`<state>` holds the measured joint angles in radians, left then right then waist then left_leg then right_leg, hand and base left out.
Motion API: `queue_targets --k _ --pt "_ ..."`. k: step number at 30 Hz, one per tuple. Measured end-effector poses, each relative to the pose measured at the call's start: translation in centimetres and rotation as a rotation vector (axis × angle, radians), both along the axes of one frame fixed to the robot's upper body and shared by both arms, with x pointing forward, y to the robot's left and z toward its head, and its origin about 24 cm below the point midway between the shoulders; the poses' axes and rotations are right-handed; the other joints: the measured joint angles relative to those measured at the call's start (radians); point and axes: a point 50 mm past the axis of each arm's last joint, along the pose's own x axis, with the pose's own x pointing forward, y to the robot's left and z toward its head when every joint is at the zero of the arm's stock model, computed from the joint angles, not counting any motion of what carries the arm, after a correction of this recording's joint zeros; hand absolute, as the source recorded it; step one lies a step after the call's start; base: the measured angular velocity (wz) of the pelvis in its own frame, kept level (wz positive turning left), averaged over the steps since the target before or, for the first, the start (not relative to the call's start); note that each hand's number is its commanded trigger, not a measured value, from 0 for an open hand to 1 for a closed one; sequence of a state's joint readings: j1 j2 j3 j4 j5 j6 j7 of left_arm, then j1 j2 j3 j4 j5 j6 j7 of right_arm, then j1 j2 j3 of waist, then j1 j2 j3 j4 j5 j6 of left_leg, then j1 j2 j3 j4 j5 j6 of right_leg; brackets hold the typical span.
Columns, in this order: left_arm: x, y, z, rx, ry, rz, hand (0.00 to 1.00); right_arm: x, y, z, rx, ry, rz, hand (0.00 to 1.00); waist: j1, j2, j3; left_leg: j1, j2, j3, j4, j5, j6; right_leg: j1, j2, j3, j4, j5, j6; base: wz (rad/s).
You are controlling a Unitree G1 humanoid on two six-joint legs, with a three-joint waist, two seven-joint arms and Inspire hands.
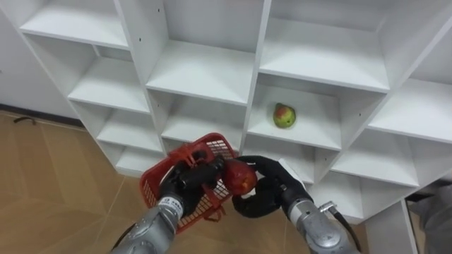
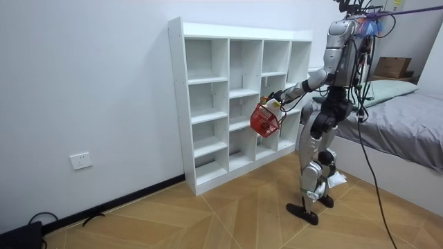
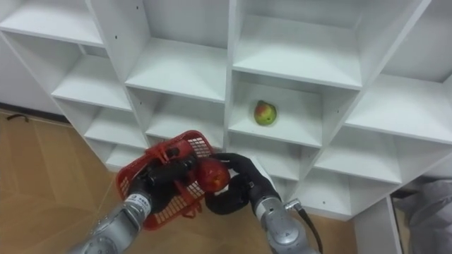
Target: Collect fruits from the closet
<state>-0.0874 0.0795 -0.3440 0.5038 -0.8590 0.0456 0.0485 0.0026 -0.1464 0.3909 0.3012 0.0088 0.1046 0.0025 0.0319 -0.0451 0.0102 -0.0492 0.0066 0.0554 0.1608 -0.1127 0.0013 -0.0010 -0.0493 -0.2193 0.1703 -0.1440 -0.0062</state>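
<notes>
My left hand is curled round the handle of a red plastic basket, holding it up in front of the white closet. My right hand grips a red apple right at the basket's rim, beside the left hand. A green-and-red fruit lies on a middle shelf just above the hands; in the right eye view that fruit sits in the same cubby. In the room view I stand upright facing the closet with the basket held out at waist height.
The closet is a grid of open white cubbies against a white wall. Wooden floor lies below and to the left. A bed stands behind me at the room view's right.
</notes>
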Motion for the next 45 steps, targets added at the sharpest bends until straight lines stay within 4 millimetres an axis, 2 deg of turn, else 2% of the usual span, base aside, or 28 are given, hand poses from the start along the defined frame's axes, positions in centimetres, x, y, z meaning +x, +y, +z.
queue_targets --k 10,21,27,32,45 --pt "-0.1 0.0 -0.1 -0.009 -0.008 -0.015 1.00 0.0 0.2 0.0 0.034 0.011 -0.003 1.00 0.002 -0.001 -0.0006 0.001 0.000 -0.001 0.002 0.000 0.000 0.002 -0.001 -0.001 0.001 0.000 0.000 0.00" --pt "-1.1 -0.2 -0.7 -0.031 0.012 0.004 1.00 -0.5 0.4 -0.6 0.103 0.075 -0.006 1.00 0.003 0.000 0.0002 0.009 0.000 -0.002 0.003 0.000 0.000 0.011 -0.001 -0.003 0.001 0.000 0.000 0.00" --pt "-1.3 -0.4 -0.8 -0.021 0.021 0.007 1.00 -0.7 0.3 -1.0 0.134 0.104 -0.025 1.00 0.004 0.002 0.0020 0.007 -0.001 -0.002 0.002 0.000 0.000 0.009 -0.001 -0.005 0.000 0.000 0.001 0.00" --pt "-1.3 -0.5 -0.8 -0.024 0.011 0.012 1.00 -0.7 0.3 -1.0 0.158 0.110 -0.042 1.00 0.004 0.005 0.0077 0.004 -0.001 -0.002 -0.001 0.000 0.000 0.004 -0.001 -0.005 -0.001 -0.001 0.002 0.00" --pt "-1.3 -0.5 -0.8 -0.025 0.009 0.013 1.00 -0.7 0.4 -1.0 0.158 0.110 -0.046 1.00 0.004 0.004 0.0078 0.003 -0.003 -0.002 -0.002 -0.002 0.002 0.004 -0.003 -0.005 -0.002 -0.003 0.004 0.00"
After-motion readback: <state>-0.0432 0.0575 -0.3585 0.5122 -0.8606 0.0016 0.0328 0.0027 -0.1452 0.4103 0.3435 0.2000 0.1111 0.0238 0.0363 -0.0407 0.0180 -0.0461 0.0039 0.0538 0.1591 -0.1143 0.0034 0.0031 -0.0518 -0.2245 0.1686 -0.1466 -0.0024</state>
